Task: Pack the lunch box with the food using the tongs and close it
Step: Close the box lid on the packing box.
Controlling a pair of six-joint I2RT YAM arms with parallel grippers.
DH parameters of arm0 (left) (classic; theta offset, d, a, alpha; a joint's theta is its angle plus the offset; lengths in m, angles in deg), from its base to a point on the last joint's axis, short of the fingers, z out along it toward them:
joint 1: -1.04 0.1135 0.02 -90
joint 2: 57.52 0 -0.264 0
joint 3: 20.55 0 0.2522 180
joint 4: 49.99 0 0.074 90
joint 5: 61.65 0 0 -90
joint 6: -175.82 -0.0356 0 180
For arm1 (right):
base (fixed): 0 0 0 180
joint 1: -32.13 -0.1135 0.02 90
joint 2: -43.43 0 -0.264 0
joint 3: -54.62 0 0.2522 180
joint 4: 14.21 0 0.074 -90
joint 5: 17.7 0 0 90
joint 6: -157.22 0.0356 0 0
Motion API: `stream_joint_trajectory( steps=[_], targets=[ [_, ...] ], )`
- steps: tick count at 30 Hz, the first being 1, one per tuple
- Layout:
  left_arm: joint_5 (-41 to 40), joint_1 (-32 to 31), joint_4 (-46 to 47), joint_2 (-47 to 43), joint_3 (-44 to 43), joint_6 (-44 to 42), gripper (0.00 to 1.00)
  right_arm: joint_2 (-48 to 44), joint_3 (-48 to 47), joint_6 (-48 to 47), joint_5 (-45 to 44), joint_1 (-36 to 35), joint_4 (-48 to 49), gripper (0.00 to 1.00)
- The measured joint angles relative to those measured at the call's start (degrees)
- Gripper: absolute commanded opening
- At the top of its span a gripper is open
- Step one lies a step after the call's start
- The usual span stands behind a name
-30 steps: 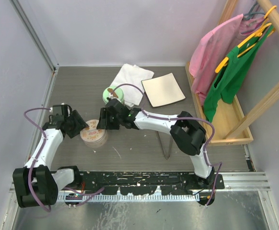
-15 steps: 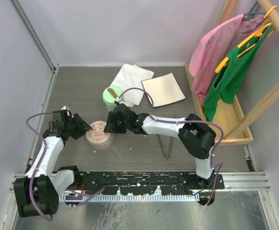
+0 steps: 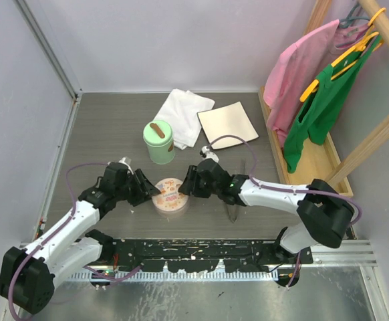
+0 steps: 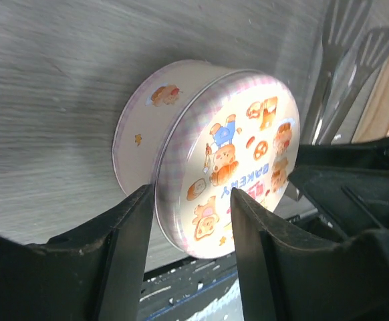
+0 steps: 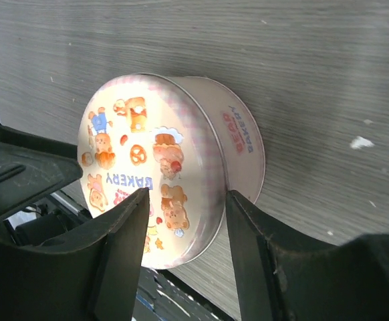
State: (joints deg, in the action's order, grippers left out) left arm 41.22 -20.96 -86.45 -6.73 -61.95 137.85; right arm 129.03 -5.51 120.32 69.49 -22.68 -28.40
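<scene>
Round pink bear-print tin (image 3: 170, 194), lid on, has just slid from left toward middle of table (image 3: 114, 127). My left hand (image 4: 191, 227) and right hand (image 5: 184, 227) both press on its lid edge. Slim grey metal tongs (image 3: 232, 212) lie just right of it, ungripped. Food not visible, so packing unconfirmed.

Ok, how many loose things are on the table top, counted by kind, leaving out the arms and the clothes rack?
Containers: 2 (pink bakery tin, mint-green canister)
White cloth: 1
Square plate: 1
Tongs: 1
Total: 5
</scene>
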Motion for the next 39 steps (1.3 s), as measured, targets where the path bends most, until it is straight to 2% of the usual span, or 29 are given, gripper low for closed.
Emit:
stream_joint_trajectory(
  steps=[5,9,21,23,29,31,33,37,39],
  targets=[
    [1.22,-3.28,0.72,0.59,0.57,2.99,0.57,-4.00,6.05,0.48,4.33,3.41,0.87,0.62],
    [2.08,-3.28,0.61,0.96,0.57,2.60,0.53,-4.74,7.61,0.61,7.89,3.82,1.66,0.64],
    [4.09,-3.28,-0.07,3.23,0.87,-0.74,0.44,-3.34,11.61,4.11,13.66,3.82,8.04,0.52],
    [4.48,-3.28,0.59,3.26,1.31,-0.92,0.43,-3.34,12.15,4.59,13.70,3.82,9.33,0.52],
    [5.14,-3.10,1.84,3.21,2.08,-1.53,0.32,-2.71,13.07,5.68,14.29,3.89,11.74,0.55],
    [5.09,-3.10,1.77,3.21,2.10,-1.64,0.31,-2.71,13.07,5.60,14.23,3.89,11.72,0.57],
    [4.96,-3.10,1.64,3.21,2.03,-1.62,0.35,-2.75,12.76,5.35,13.97,3.93,11.10,0.59],
    [3.02,-3.19,-1.44,3.17,0.20,-1.97,0.54,-3.63,10.58,2.73,12.85,5.18,5.99,0.66],
    [0.59,-3.28,-4.48,2.82,-1.29,-2.67,0.60,-4.48,9.77,1.14,12.39,6.80,3.43,0.67]
  ],
)
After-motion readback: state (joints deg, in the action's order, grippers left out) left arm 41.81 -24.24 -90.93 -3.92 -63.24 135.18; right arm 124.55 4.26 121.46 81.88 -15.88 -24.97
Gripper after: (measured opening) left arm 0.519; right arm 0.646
